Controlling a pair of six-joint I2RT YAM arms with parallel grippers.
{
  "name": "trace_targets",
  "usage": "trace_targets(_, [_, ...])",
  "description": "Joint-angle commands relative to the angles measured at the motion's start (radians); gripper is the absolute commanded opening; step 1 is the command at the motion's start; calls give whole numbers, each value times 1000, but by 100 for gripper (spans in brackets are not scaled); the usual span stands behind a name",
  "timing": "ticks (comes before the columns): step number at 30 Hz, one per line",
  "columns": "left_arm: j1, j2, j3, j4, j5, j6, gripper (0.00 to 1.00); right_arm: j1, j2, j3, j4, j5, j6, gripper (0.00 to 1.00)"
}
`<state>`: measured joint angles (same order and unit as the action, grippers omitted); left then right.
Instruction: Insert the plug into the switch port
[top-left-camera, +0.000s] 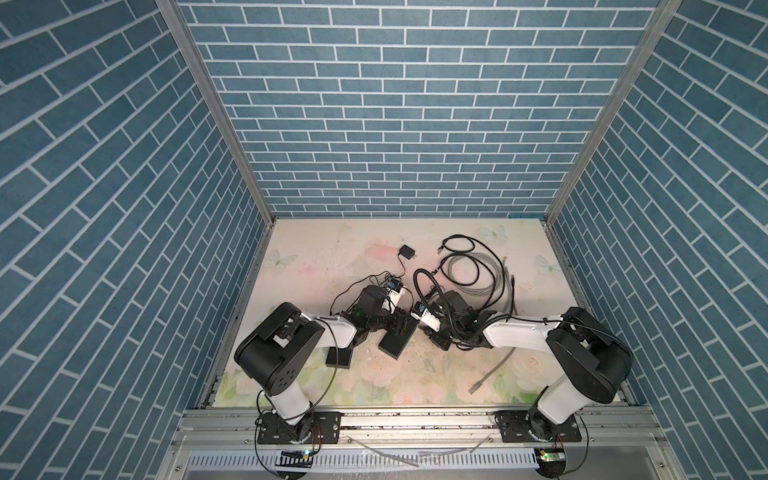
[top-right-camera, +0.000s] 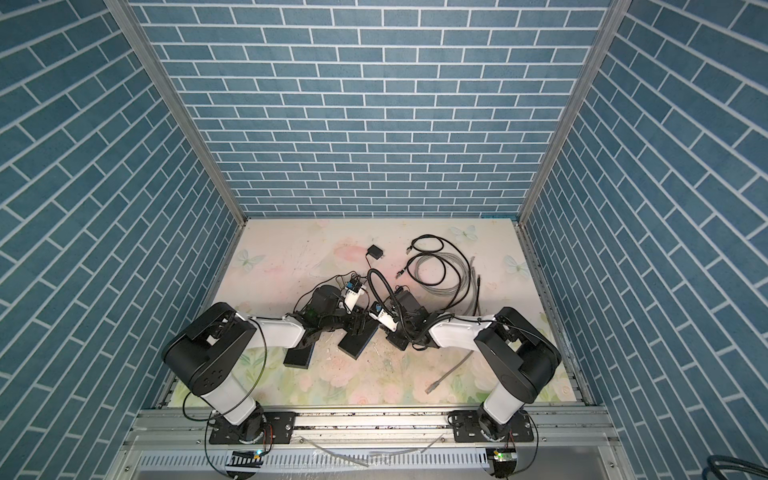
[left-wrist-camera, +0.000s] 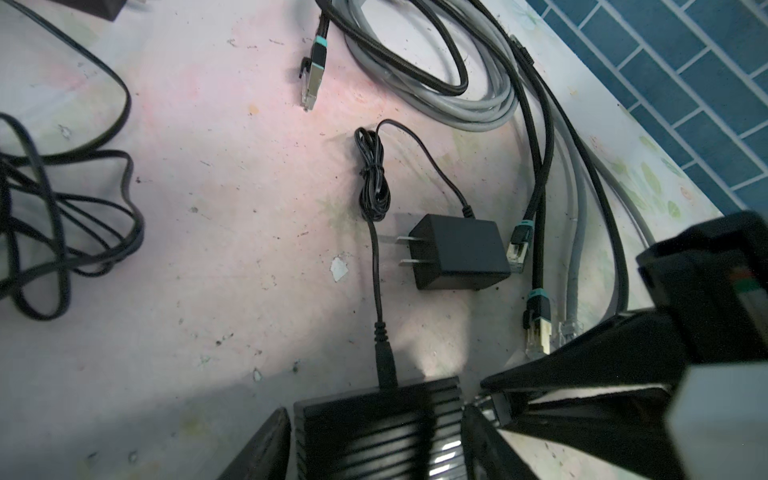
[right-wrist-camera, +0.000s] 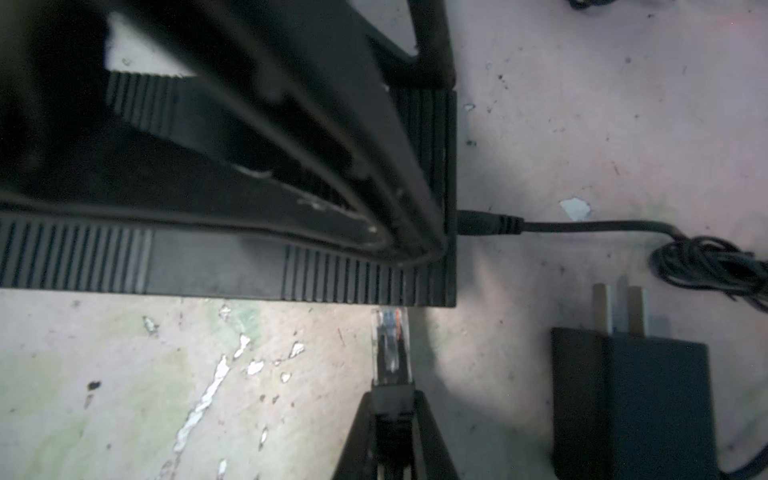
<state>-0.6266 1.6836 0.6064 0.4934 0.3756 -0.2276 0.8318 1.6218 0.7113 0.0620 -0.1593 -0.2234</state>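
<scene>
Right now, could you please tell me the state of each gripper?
Left gripper: straddling the switch; grip cannot be told.
Right gripper: closed on the plug.

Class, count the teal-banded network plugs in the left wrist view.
3. First plug lies alone near the cable coils; second plug beside the power adapter; third plug beside a clear plug. Others may be hidden.

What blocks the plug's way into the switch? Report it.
Nothing visible does. In the right wrist view the plug, held by the right gripper, points at the switch, its tip nearly touching the side. The port itself is hidden.
</scene>
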Motion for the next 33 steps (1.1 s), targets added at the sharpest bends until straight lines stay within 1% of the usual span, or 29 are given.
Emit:
trace_targets(1, [4,29,7,-47,12,-2,65,10,20,13,27,26,42,0])
trace_targets(11, [4,44,16,-47,30,-10,63,28,52,29,73,31,45,0])
trace_targets(16, [4,45,16,-48,40,-13,63,39,68,40,102,66,61,0])
trace_targets(18, [5,45,18,-51,39,-15,62,43,71,39,119,111,78,0])
trace_targets(23, [4,50,21,-55,37,-21,62,57,70,27,157,119,90,0])
trace_targets(26, [4,51,25,-62,33,-23,61,69,75,36,136,115,88,0])
trace_targets(33, [4,57,33,-71,31,-21,60,80,85,71,101,174,126,0])
